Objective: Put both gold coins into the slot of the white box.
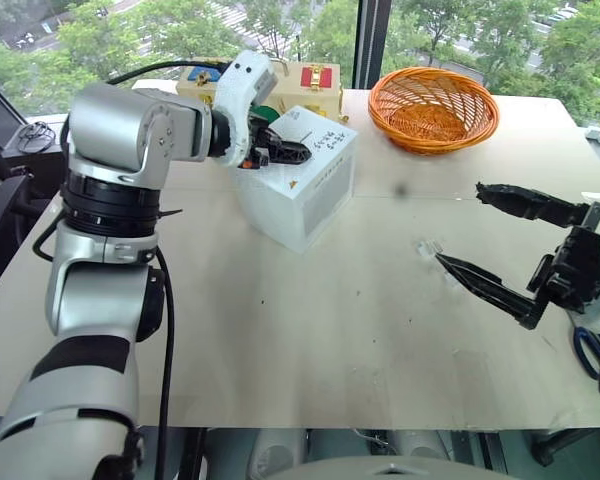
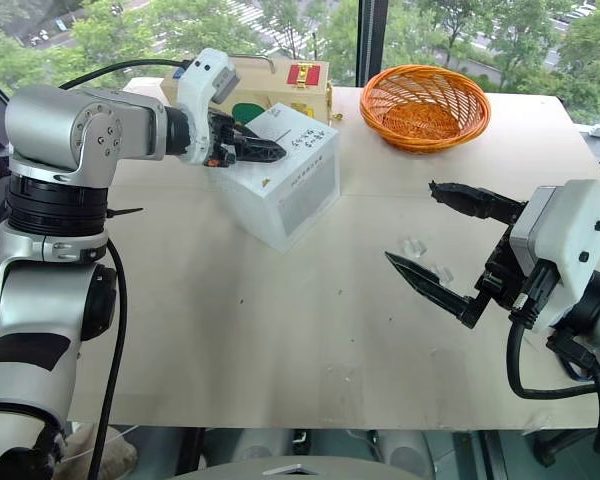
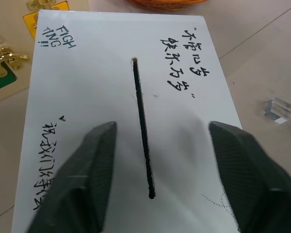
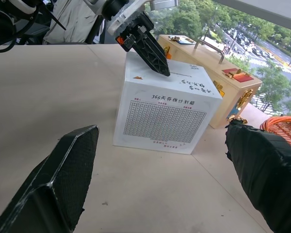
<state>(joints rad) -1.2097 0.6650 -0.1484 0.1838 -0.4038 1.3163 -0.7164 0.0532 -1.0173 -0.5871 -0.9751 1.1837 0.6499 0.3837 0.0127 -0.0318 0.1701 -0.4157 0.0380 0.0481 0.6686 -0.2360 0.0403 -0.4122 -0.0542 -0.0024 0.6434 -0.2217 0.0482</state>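
Observation:
The white box [image 1: 315,195] stands on the table left of centre, with black handwriting on its top. Its slot [image 3: 142,126] is a thin dark slit running between my left gripper's fingers [image 3: 82,179]. My left gripper [image 1: 290,152] hovers just over the box top, open, with nothing between its fingers. My right gripper [image 2: 410,222] hangs above the table's right side, well apart from the box, open and empty. The right wrist view looks across at the box's printed side [image 4: 165,119] and at the left gripper [image 4: 153,51] above it. The gold coins are out of view.
An orange woven basket [image 1: 433,108] sits at the far right. A pale wooden case [image 1: 310,85] with coloured latches stands right behind the box. Small clear plastic pieces [image 1: 428,247] lie on the table below my right gripper. The table's near edge [image 1: 380,425] runs across the front.

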